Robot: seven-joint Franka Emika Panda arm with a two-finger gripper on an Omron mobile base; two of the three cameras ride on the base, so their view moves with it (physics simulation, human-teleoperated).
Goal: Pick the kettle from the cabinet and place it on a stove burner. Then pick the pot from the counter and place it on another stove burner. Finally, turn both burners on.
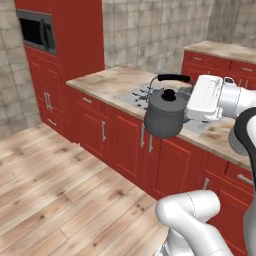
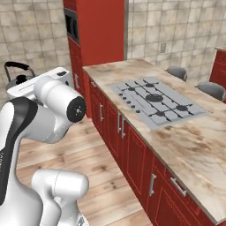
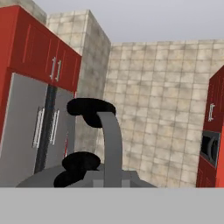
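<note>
Left base view: kettle (image 1: 165, 113) hangs beside tool (apparently clamped on it).

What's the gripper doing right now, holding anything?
Gripper: shut on the kettle, carrying it in the air in front of the counter.

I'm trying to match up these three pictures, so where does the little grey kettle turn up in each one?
Left base view: the kettle hangs at centre right, held up in front of the red cabinets.
Right base view: the kettle peeks out at the far left, behind the white arm.
Hand view: the kettle sits low at centre, handle arching upward.
Shared landmark: the microwave.
</note>
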